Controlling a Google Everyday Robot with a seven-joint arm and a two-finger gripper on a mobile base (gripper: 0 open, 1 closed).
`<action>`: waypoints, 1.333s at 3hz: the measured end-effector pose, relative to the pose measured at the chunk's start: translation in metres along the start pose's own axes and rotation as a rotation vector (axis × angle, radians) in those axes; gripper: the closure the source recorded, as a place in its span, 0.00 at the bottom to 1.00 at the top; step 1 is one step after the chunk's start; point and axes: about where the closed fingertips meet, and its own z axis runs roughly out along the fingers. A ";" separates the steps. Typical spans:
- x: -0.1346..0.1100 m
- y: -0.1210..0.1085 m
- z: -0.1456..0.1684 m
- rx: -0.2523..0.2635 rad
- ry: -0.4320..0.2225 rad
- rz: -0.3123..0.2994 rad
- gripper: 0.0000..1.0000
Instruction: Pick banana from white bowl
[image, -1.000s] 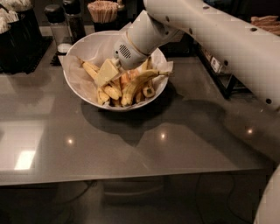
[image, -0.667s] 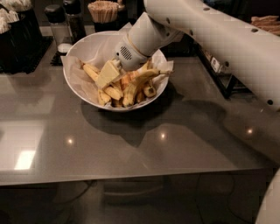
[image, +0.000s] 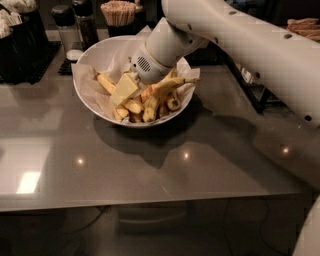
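**Self-service snack or coffee counter, as found in an office break area or a café.** A long, glossy grey counter (image: 150, 170) reflects ceiling lights. Serving supplies stand along its back edge: a cup of wooden stir sticks (image: 118, 12), two clear jars with dark lids (image: 64, 25), and a black organiser (image: 20, 45) holding white packets. In front of them, a white bowl (image: 85, 92) lined with crumpled paper sits on the counter. The gripper (image: 125, 89) of a white robot arm (image: 240, 40), which reaches in from the right, is down inside the bowl.
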 end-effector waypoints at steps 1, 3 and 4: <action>0.009 -0.003 -0.001 0.053 0.026 0.016 0.73; 0.010 0.005 -0.020 0.081 -0.085 -0.015 1.00; -0.004 0.027 -0.039 -0.011 -0.307 -0.066 1.00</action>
